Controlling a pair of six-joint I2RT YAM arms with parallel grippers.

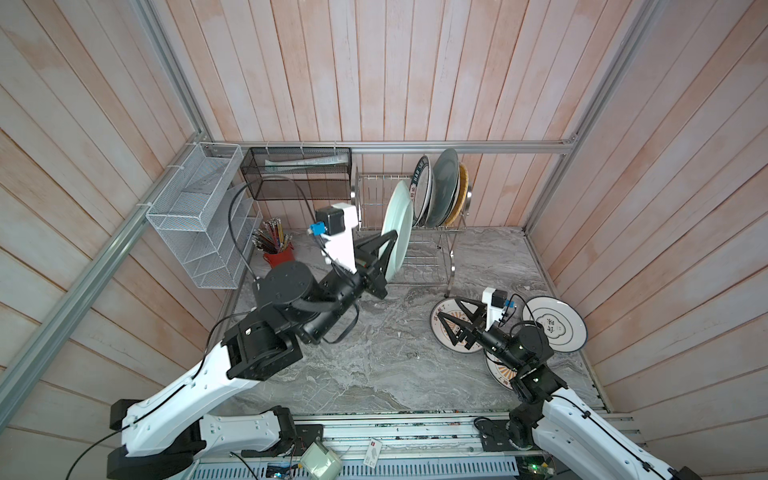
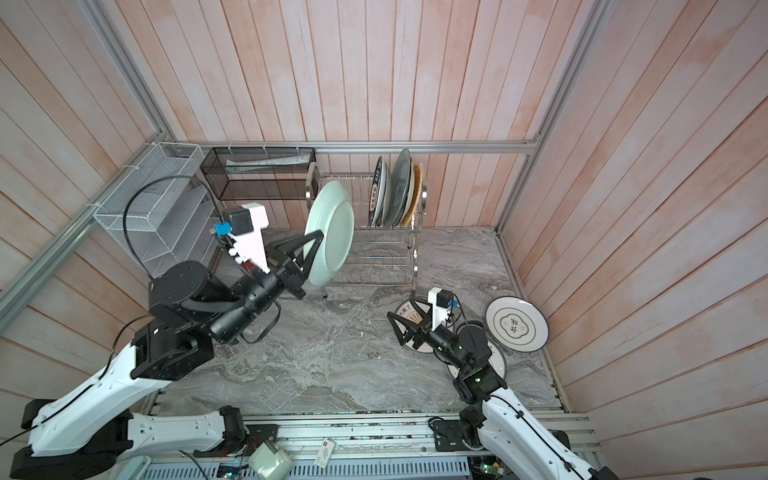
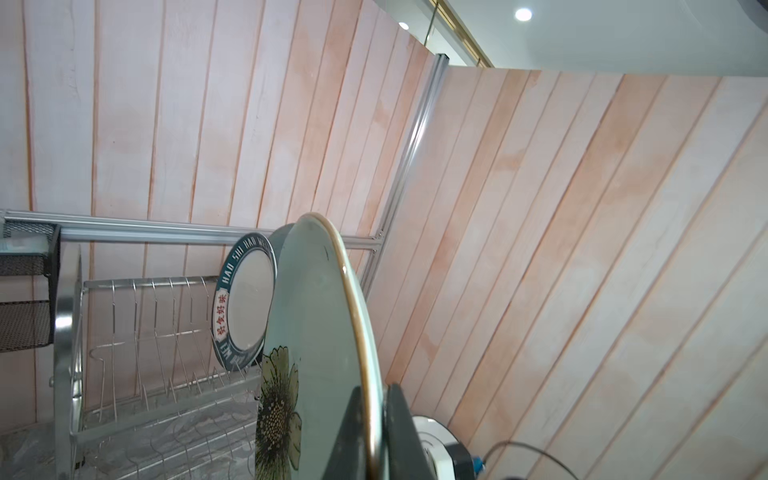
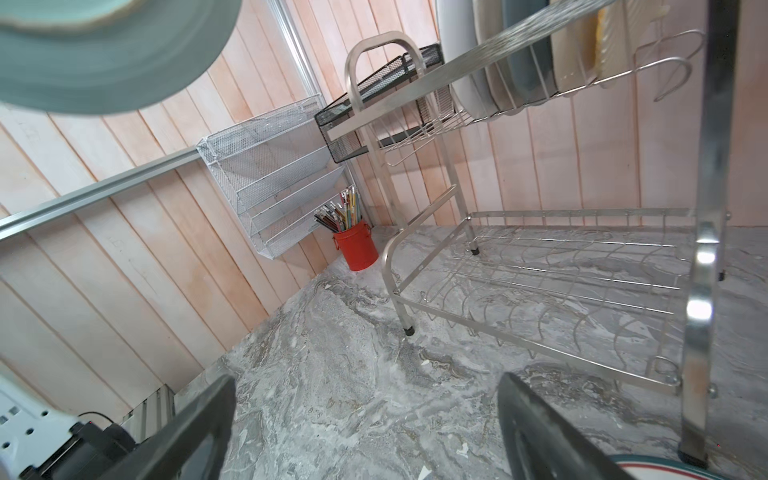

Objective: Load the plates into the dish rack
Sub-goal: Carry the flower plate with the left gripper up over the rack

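The left end effector [image 1: 390, 245] is clamped on the rim of the mint plate with flower [image 1: 397, 224], holding it on edge and near upright in the air. This plate is just in front of the dish rack [image 1: 374, 195], at its upper tier, beside the plates already there. The left wrist view shows the rim pinched between the two fingers [image 3: 357, 432]; from these angles it looks clear of the prongs, though I cannot be sure.

On the upper tier's right part stand the green-lettered plate [image 1: 419, 187], the grey-teal plate [image 1: 442, 187] and the yellow woven plate [image 1: 463, 195], packed close together. The lower tier holds no plates.

The right end effector [image 1: 449, 306] is well above the orange-sunburst plate [image 1: 435, 328], jaws spread wide and gripping nothing. That plate lies flat on the marble worktop [image 1: 374, 353]. The blue-ring plate [image 1: 555, 324] lies flat near it, and another plate [image 1: 496, 370] is partly hidden under the right arm.
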